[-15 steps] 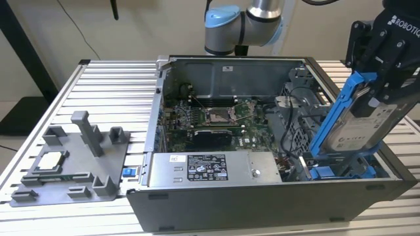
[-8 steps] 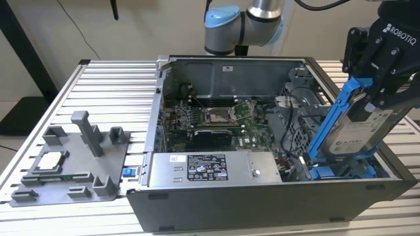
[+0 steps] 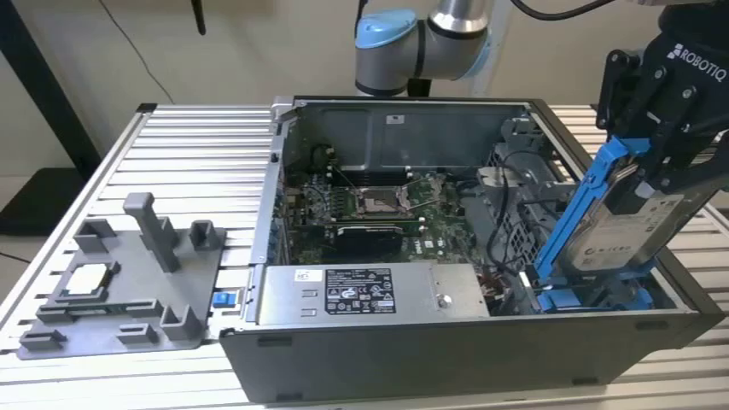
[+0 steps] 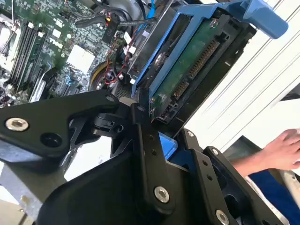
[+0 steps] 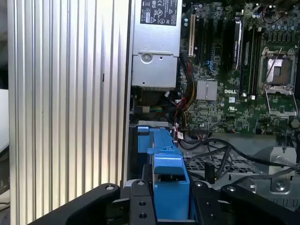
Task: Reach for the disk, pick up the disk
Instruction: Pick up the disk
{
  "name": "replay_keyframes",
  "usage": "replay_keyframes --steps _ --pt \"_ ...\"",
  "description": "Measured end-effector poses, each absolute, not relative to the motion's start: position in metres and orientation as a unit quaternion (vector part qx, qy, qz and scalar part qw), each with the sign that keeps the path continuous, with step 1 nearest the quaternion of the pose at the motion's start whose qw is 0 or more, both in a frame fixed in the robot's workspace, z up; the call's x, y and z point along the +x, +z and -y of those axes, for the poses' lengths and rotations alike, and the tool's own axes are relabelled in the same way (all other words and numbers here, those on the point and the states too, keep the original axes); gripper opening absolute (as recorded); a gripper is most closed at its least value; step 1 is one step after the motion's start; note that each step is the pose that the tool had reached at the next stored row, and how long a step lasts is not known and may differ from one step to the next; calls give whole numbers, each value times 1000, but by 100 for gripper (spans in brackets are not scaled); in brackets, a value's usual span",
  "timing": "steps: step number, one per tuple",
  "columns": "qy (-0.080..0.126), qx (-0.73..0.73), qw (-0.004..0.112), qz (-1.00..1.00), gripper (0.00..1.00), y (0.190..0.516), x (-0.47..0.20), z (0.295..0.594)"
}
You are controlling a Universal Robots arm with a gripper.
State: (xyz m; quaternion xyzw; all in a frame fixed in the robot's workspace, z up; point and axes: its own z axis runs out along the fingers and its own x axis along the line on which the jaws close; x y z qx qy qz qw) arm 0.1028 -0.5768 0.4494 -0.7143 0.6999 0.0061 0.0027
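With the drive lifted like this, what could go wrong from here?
Three risks, as judgements:
1. The tool grips the disk near its upper end while it tilts steeply, so it could pivot or slip.
2. The disk's lower end sits close to the case wall and the loose cables, so it might snag.
3. A hand shows near the arm in the second wrist view; contact is possible.

One disk (image 3: 624, 229) in blue frame — one gripper (image 3: 672, 171). One open computer case (image 3: 456, 359), one motherboard (image 3: 376, 209), one power supply (image 3: 370, 293). One grey fixture (image 3: 125, 290) — one square chip (image 3: 89, 280) on it. One hand (image 4: 283, 150).
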Motion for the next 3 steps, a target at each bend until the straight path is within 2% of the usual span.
replay_keyframes --steps 3 --pt "6 -714 3 -700 0 449 103 577"
